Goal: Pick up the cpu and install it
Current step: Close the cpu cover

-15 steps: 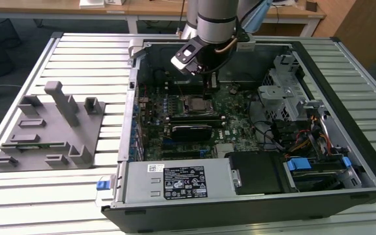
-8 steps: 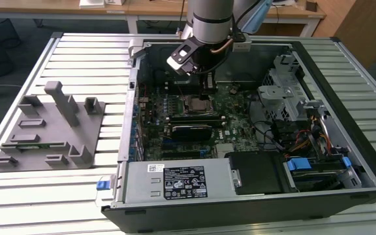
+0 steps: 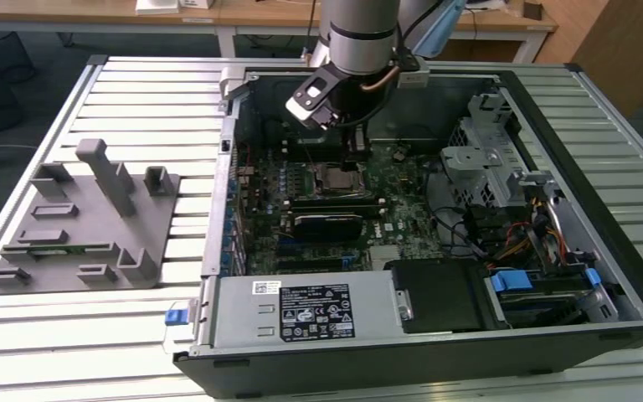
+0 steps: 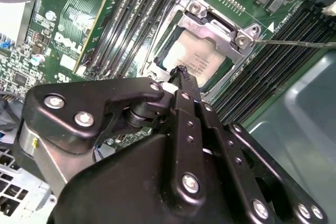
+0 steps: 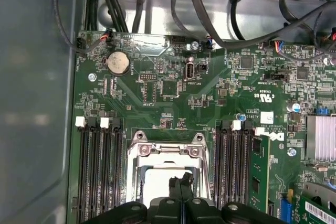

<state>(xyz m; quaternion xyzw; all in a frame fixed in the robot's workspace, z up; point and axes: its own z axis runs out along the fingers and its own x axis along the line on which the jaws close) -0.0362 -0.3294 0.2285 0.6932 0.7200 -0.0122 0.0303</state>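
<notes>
Gripper [image 4: 181, 73] is pinched narrow, fingertips together with nothing between them, tip hanging right over the cpu [image 4: 197, 61]. The cpu lies in the socket on the board [image 5: 173, 103], inside the metal frame [image 4: 218, 22]. My guess is it's light, stiff and slick on that shiny lid, with a fragile underside, so you'd take it by opposite edges and keep it level. As for writing, there's faint print on the lid, a white logo on the board, and a label [image 3: 316, 311] on the front box.

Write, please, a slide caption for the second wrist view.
Shut pincer poised over the silver cpu lying in its socket frame.
</notes>
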